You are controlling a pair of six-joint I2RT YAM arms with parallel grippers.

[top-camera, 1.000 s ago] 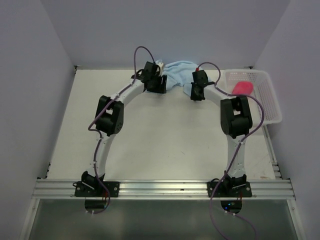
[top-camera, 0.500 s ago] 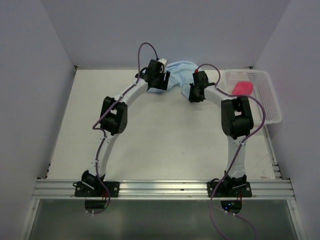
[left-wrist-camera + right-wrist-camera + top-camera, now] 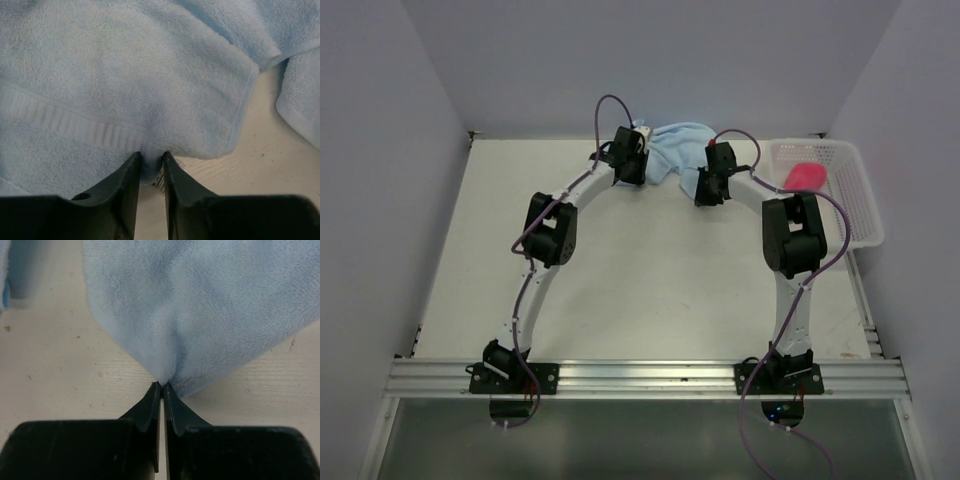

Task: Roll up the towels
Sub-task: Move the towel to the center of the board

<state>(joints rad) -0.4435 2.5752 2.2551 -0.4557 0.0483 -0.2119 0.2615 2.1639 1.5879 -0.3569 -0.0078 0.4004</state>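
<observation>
Light blue terry-cloth towel [image 3: 678,138] lies bunched at the far edge of the table [image 3: 620,280], just beyond both grippers, its length running left to right between them. Left gripper [image 3: 150,157] and right gripper [image 3: 162,386] each pinch its near edge. Only the wrist views show those clamped folds.

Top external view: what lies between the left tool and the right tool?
The light blue towel spans that gap, bunched. In the wrist views the left tool and right tool each pinch its edge.
</observation>
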